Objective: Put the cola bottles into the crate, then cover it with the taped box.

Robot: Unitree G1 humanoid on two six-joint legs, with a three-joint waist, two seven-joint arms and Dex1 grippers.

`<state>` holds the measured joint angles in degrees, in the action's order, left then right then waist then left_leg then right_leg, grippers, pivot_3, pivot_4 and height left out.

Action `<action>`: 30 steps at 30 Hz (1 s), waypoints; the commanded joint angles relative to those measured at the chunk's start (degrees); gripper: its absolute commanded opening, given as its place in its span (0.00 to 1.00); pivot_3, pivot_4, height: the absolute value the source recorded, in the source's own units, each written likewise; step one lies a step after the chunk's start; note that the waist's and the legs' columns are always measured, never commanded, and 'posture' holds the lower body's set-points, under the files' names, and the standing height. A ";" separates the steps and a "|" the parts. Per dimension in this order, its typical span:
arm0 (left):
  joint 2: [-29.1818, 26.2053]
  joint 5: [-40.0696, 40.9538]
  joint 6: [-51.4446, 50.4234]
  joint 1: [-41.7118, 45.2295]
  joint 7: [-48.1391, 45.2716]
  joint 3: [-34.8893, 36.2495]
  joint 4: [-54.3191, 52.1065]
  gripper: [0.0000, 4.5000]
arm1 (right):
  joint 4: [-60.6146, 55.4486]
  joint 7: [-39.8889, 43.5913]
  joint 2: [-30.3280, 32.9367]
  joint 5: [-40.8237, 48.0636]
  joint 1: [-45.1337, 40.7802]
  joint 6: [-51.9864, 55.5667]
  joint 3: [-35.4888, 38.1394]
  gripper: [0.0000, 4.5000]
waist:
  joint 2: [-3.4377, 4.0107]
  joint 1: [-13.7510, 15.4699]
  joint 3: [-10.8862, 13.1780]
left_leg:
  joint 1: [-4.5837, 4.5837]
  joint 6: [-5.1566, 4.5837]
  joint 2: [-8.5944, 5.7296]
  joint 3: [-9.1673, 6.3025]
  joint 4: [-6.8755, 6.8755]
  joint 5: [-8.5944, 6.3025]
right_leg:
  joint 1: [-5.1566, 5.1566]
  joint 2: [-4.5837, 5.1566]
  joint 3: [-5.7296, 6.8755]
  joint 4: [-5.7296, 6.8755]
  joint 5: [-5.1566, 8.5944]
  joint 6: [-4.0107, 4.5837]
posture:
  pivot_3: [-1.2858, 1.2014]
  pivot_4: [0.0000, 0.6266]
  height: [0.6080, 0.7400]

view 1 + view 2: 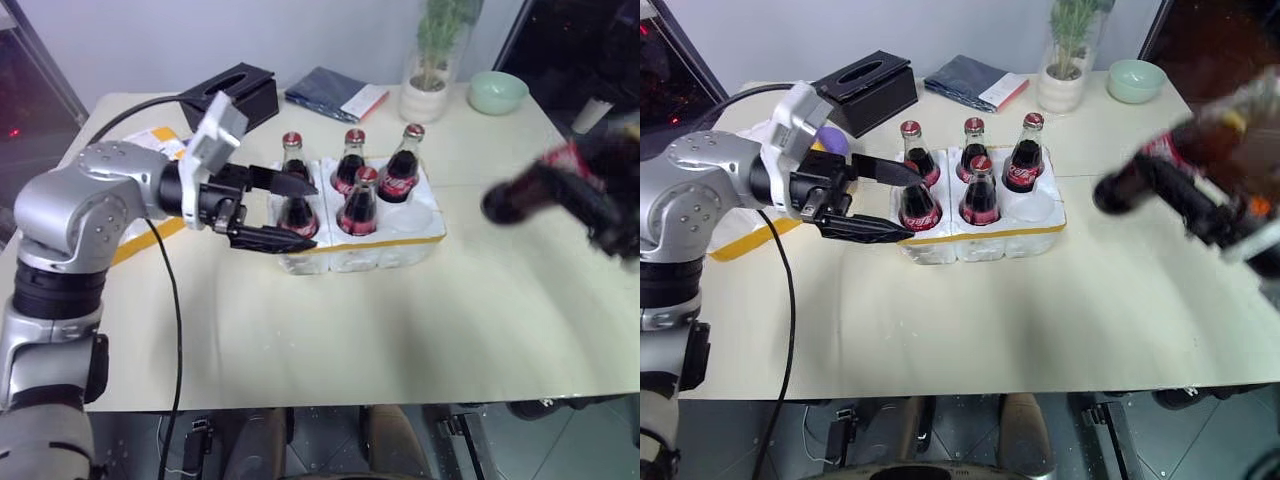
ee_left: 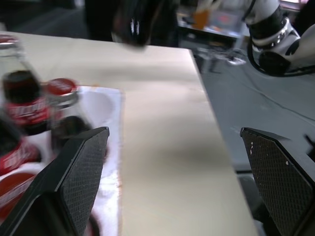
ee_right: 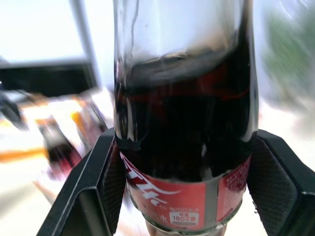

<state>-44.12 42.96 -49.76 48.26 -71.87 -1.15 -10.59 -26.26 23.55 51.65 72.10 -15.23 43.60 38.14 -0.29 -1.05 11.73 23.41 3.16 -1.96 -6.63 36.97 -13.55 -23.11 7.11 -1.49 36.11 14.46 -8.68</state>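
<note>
The white foam crate (image 1: 340, 258) with its yellow tape band sits mid-table and holds several cola bottles (image 1: 354, 152) standing upright. Its front right socket (image 1: 415, 216) is empty. My left gripper (image 1: 288, 210) hovers open at the crate's front left corner, beside the front left bottle (image 1: 298, 214), and nothing is between its fingers. At the right, raised above the table, my right gripper (image 1: 605, 205) is shut on another cola bottle (image 3: 182, 98), which lies tilted and blurred. The taped box (image 1: 740, 238) lies at the far left, mostly hidden behind my left arm.
At the back stand a black tissue box (image 1: 235, 92), a folded blue-grey cloth (image 1: 335, 92), a plant in a glass jar (image 1: 430, 70) and a green bowl (image 1: 497, 91). A black cable (image 1: 175, 330) hangs over the table's front left edge.
</note>
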 commanded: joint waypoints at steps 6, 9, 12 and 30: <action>-1.30 1.95 -0.20 -3.02 4.77 4.41 -4.90 1.00 | 9.67 6.66 -0.95 -13.41 -15.39 -0.44 -23.82 0.62 | -0.08 0.38 0.04 | 0.18 0.00 -0.03 -0.02 0.01 0.00 | -0.13 0.01 0.02 -0.04 -0.08 -0.16 | 0.52 0.24 1.00; -1.87 2.54 -0.39 -3.84 6.10 5.33 -5.86 1.00 | 11.74 10.13 -1.34 -19.66 -16.23 -1.92 -28.88 0.62 | -0.08 0.27 0.05 | 0.22 -0.01 -0.03 -0.02 0.00 0.00 | -0.22 0.01 0.02 -0.01 -0.08 -0.16 | 0.52 0.24 1.00; -2.57 3.44 -0.90 -4.90 7.28 6.62 -7.01 1.00 | 13.79 12.99 -1.69 -24.66 -16.55 -2.91 -32.51 0.62 | -0.07 0.09 0.04 | 0.22 0.00 -0.03 -0.01 0.00 0.00 | -0.24 0.01 0.02 0.01 -0.08 -0.16 | 0.52 0.24 1.00; -5.85 0.25 1.58 -14.07 16.43 11.96 -10.51 1.00 | 14.89 21.99 -2.82 -32.21 -18.94 1.99 -30.81 0.99 | -0.08 0.16 0.03 | 0.09 0.00 -0.03 -0.02 0.04 0.00 | -0.12 -0.01 0.00 0.05 -0.10 -0.15 | 0.52 0.24 1.00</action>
<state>-47.72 44.37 -49.34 34.98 -57.68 5.72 -19.52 -5.89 43.37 45.43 35.93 -33.69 43.79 0.60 -0.37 -0.89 11.76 23.52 3.16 -1.99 -6.65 36.98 -13.55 -23.27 7.09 -1.49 36.16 14.36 -8.83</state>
